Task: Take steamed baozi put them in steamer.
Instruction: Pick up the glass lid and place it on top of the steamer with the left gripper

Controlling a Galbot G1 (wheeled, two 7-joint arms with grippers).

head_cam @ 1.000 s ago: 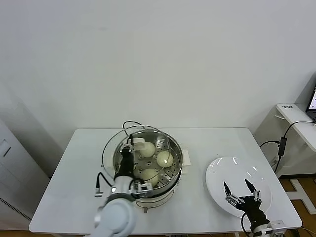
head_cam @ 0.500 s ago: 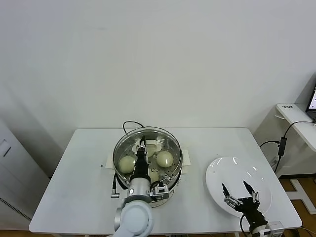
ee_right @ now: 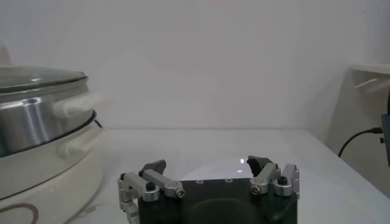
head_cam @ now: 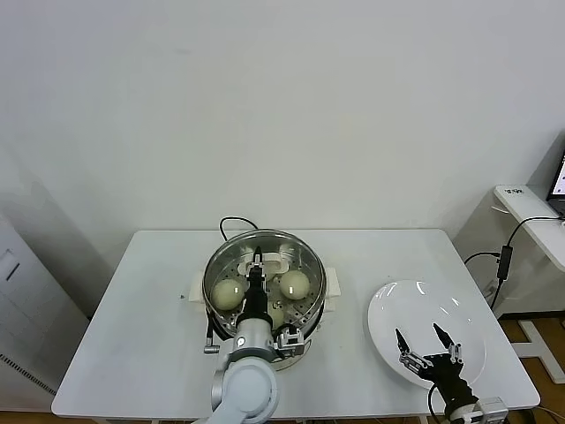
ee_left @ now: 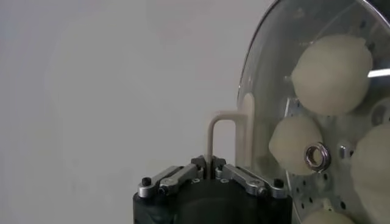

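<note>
Steamer sits at the middle of the white tabletop, nearer the far edge than the near one; shiny steel wall, white base, pale side handle seen from the right wrist view. Round glass lid lies on top of it, rim matching the pot rim.

Steamed baozi visible through the glass: one toward the pot's left side, one toward its right, a third partly hidden behind the arm at the near side. Left wrist view shows four pale domes under the lid on the perforated tray, the largest the clearest.

Left gripper is above the lid's centre, jaws closed on the lid's cream loop handle; the handle's upright bar rises straight out from between the closed jaws.

Right gripper hangs over the near part of the flat white plate, which lies at the right end of the tabletop, well apart from the steamer. Its jaws are spread wide with nothing between them.

A black cable trails behind the pot toward the far edge.
</note>
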